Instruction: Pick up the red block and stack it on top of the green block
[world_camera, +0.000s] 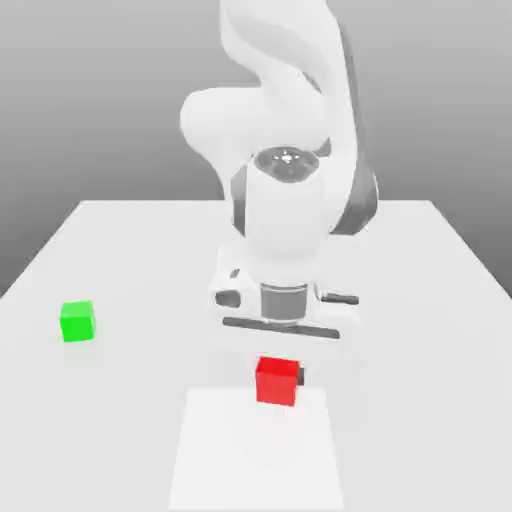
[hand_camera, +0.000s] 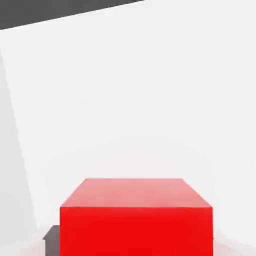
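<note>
The red block (world_camera: 277, 380) sits directly under my hand, near the back edge of a bright white patch. My gripper (world_camera: 279, 376) straddles it. One dark fingertip (world_camera: 300, 376) shows against the block's side toward the exterior view's right. In the hand view the red block (hand_camera: 136, 220) fills the near part of the picture, and a dark finger (hand_camera: 51, 238) presses against its side. The gripper is shut on the block. Whether the block still rests on the table I cannot tell. The green block (world_camera: 77, 321) stands alone on the table, far off at the exterior view's left.
The white table (world_camera: 420, 300) stretches around both blocks. A brighter white rectangular patch (world_camera: 255, 460) lies on it just in front of the red block. My arm's white body (world_camera: 290, 210) rises behind the gripper.
</note>
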